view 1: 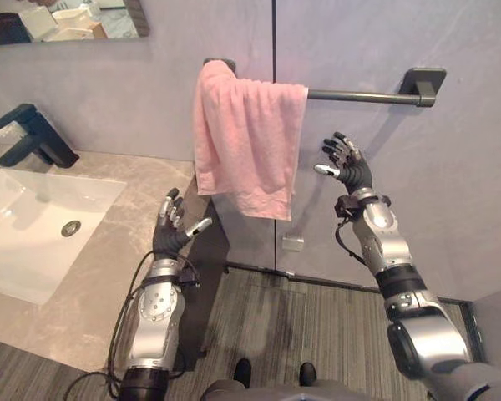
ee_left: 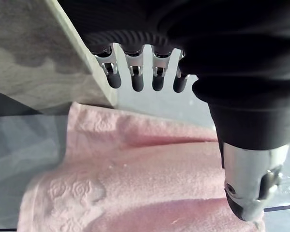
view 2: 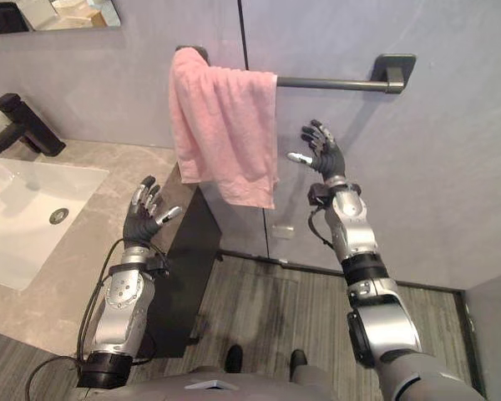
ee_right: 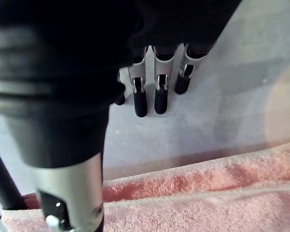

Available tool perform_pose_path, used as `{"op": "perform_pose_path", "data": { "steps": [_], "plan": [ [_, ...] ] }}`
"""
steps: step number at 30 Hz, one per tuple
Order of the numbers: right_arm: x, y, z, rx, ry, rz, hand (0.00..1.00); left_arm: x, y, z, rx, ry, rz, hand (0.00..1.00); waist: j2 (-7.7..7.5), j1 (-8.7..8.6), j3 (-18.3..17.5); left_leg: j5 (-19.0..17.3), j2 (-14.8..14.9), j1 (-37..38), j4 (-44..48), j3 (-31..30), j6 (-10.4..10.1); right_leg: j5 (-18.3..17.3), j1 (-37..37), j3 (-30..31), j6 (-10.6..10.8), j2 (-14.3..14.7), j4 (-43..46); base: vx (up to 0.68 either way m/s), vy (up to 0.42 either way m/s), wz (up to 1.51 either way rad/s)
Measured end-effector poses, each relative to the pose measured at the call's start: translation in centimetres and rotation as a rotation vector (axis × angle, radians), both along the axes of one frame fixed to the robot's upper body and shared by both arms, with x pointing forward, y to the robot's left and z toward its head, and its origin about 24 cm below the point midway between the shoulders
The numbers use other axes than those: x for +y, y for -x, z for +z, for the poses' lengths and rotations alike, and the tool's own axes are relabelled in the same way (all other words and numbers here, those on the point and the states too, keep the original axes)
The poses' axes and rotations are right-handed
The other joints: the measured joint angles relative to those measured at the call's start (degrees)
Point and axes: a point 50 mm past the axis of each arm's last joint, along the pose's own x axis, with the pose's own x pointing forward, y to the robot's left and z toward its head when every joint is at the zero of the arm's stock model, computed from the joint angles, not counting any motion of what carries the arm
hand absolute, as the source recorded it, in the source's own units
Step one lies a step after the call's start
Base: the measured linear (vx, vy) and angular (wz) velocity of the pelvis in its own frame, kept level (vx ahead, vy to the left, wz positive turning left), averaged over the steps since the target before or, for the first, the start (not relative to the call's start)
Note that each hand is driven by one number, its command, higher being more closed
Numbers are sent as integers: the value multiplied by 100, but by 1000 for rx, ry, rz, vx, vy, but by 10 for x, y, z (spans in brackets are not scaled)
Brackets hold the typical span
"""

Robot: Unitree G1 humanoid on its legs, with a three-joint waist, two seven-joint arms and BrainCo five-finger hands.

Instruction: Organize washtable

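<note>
The pink towel [view 1: 246, 142] hangs over the dark towel bar [view 1: 363, 97] on the wall, bunched toward the bar's left end with an uneven hem. So the hanging looks done, with perhaps only a straightening left to do. The left robot hand [view 1: 167, 236] hovers over the worktop [view 1: 108, 251] edge just below the towel and the right robot hand [view 1: 351, 170] sits near its free side under the bar, both released, fingers spread, holding nothing.

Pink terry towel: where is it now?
In the eye views the pink terry towel hangs over the left end of the dark wall rail, between the left hand and right hand, held by neither.
</note>
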Motion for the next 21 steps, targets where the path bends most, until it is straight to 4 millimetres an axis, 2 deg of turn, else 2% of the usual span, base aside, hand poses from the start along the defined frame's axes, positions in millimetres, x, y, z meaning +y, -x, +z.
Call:
{"op": "perform_pose_path", "data": {
  "steps": [5,10,14,18,19,21],
  "plan": [
    [8,-8,16,-33,3,21,0,-1,-2,3,-12,-3,-1,0,28,51,43,4,0,-42,-2,-2,-6,-10,-59,-6,-14,3,21,0,0,0],
    [25,-12,27,-60,24,73,0,-1,-2,7,-27,-4,-1,0,15,74,174,44,5,-165,9,-140,-35,-12,-117,-147,-18,-7,34,-26,-4,15],
    [46,-11,23,-53,18,129,0,-2,-1,7,-31,-4,-2,0,14,147,196,65,7,-227,2,-208,-42,-17,-162,-212,-24,-11,45,1,-7,8],
    [51,-10,22,-50,8,139,0,-1,1,5,-22,-4,3,0,14,158,201,73,6,-260,5,-264,-53,-28,-167,-267,-40,-17,45,8,-6,8],
    [52,-10,22,-49,11,143,100,-1,1,5,-22,-3,3,0,12,152,203,74,7,-266,6,-270,-55,-29,-170,-273,-41,-16,45,0,0,0],
    [56,-10,21,-48,22,157,100,-1,1,5,-23,-2,5,0,13,133,205,74,9,-270,9,-277,-55,-32,-170,-281,-44,-13,46,0,0,0]
  ]
}}
